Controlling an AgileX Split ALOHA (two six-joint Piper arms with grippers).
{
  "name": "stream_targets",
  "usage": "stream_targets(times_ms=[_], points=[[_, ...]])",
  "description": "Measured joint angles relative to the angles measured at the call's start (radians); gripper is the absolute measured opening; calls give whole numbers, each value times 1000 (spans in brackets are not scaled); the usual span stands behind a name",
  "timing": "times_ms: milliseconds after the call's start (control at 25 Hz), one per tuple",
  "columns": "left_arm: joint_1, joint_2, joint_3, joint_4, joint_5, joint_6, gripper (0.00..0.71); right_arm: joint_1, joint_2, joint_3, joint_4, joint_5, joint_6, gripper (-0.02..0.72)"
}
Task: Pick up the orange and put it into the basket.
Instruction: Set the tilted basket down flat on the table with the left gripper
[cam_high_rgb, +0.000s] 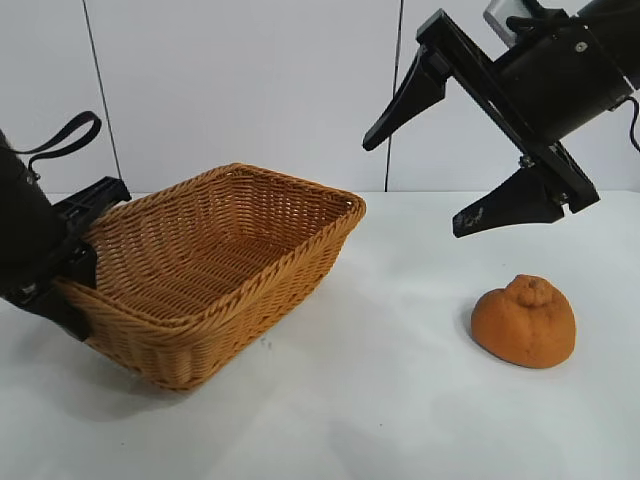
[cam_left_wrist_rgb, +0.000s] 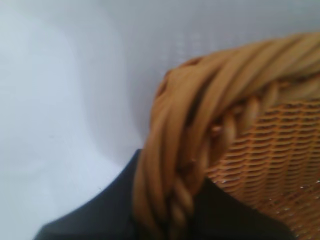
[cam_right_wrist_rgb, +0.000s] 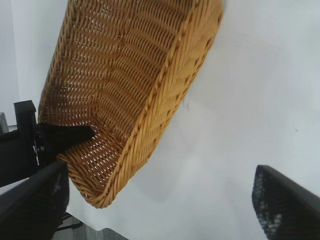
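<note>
Two matte-black arms — right gripper (cam_high_rgb: 455, 180) with tapered fingers, small silver screws — left gripper (cam_high_rgb: 75, 270) blocky.

One basket (cam_high_rgb: 215, 270): woven wicker, its braided rim clamped between the fingers (cam_left_wrist_rgb: 90, 220) of my left gripper (cam_high_rgb: 78, 275), one finger inside the wall and one outside. The end I grip is lifted, so it sits tilted on the table (cam_high_rgb: 400, 400).

One orange (cam_high_rgb: 524, 320): lying on the table below the spread fingers of my right gripper (cam_high_rgb: 455, 180), apart from them and well clear of my left fingers.

Two grippers, both mine: left closed on the rim, right hanging wide apart in the air.

One table, white, under everything listed.
</note>
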Motion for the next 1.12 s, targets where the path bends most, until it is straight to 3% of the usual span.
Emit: stream_targets(times_ms=[240, 560, 800, 1120], points=[[26, 0, -75, -2, 23, 80, 93, 0, 0, 0, -9, 0, 0, 682], [171, 0, -172, 5, 180, 358, 93, 0, 0, 0, -12, 0, 0, 682], [180, 10, -235, 0, 269, 564, 93, 0, 0, 0, -12, 0, 0, 682], [180, 177, -426, -130, 469, 899, 93, 0, 0, 0, -12, 5, 0, 682]])
